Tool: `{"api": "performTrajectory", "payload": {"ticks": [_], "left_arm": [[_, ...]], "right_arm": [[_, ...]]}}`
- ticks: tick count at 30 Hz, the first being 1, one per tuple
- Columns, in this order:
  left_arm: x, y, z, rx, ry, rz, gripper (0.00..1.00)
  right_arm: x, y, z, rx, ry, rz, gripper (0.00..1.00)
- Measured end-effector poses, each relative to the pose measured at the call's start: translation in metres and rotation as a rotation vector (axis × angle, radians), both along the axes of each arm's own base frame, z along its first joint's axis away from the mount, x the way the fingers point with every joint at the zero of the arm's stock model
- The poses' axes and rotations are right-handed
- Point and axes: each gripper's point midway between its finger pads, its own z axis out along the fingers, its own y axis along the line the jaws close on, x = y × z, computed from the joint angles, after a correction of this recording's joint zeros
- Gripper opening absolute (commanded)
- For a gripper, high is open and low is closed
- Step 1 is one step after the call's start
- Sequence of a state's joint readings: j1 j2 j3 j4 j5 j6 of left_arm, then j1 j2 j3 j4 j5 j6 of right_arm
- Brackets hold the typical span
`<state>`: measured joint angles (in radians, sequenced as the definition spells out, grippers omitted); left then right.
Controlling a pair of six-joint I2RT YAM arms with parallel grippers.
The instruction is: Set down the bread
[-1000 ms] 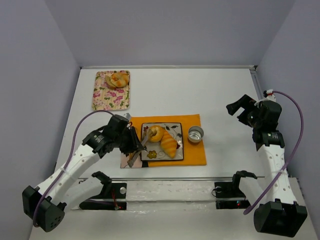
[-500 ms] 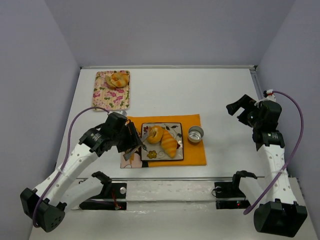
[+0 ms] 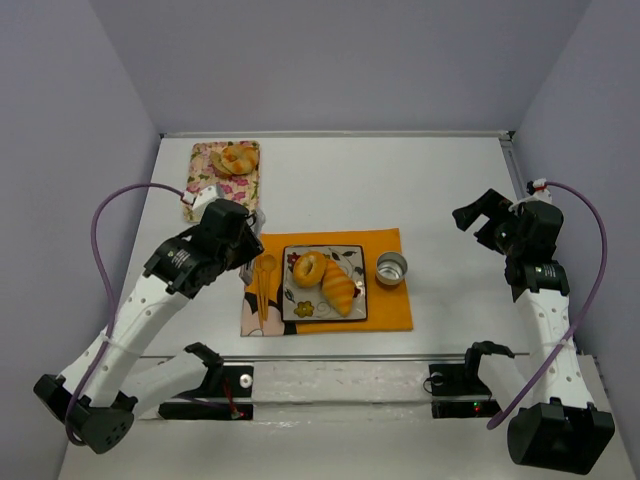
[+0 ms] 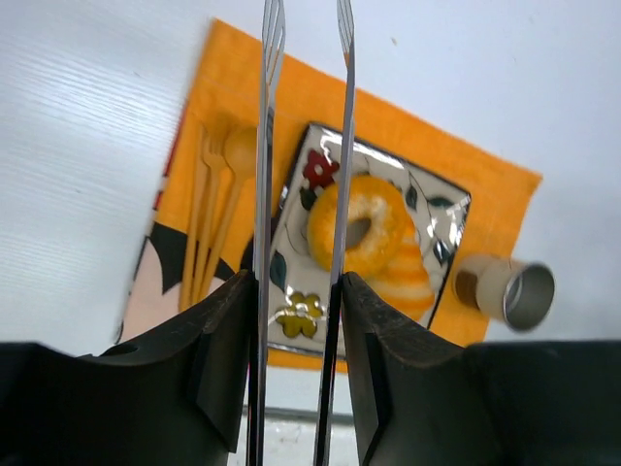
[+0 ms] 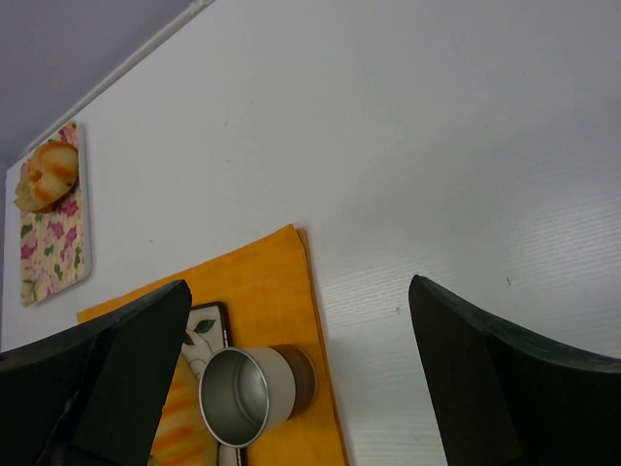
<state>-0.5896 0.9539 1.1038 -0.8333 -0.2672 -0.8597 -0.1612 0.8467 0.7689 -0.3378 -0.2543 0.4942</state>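
A ring-shaped bread (image 3: 308,266) and a long bread (image 3: 340,290) lie on the square patterned plate (image 3: 352,254) on the orange mat (image 3: 385,305). My left gripper (image 3: 248,232) is part open, with metal tongs (image 4: 270,146) between its fingers, and hangs left of and above the plate. The tong blades stand apart with nothing between them. In the left wrist view the ring bread (image 4: 361,228) shows below the blades. My right gripper (image 3: 478,216) stands open and holds nothing, far right of the mat. A third bread (image 3: 236,158) rests on the floral tray (image 3: 215,195).
A metal cup (image 3: 391,268) stands on the mat right of the plate, also visible as the cup (image 5: 243,393) in the right wrist view. Wooden cutlery (image 3: 263,290) lies on the mat's left side. Grey walls enclose the white table.
My left gripper with the tongs drew back from the ring bread, moving left and toward the far side. The ring bread stays on the plate. The right arm has not moved.
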Motion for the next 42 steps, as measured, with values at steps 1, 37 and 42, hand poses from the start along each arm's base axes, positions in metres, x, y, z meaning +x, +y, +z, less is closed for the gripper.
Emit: {"api": "performTrajectory", "payload": {"ticks": [1,37,42], "left_arm": [[0.005,0.007,0.002,0.017,-0.013,0.052,0.49],[0.060,0.178,-0.183,0.146,0.304,0.724,0.99],[0.051,0.179,-0.159,0.146,0.276,0.735,0.99]], "right_arm": [[0.000,0.000,0.000,0.000,0.000,0.000,1.00],[0.000,-0.002,0.000,-0.005,-0.001,-0.012,1.00],[0.000,-0.003,0.000,-0.009,-0.002,-0.019,1.00]]}}
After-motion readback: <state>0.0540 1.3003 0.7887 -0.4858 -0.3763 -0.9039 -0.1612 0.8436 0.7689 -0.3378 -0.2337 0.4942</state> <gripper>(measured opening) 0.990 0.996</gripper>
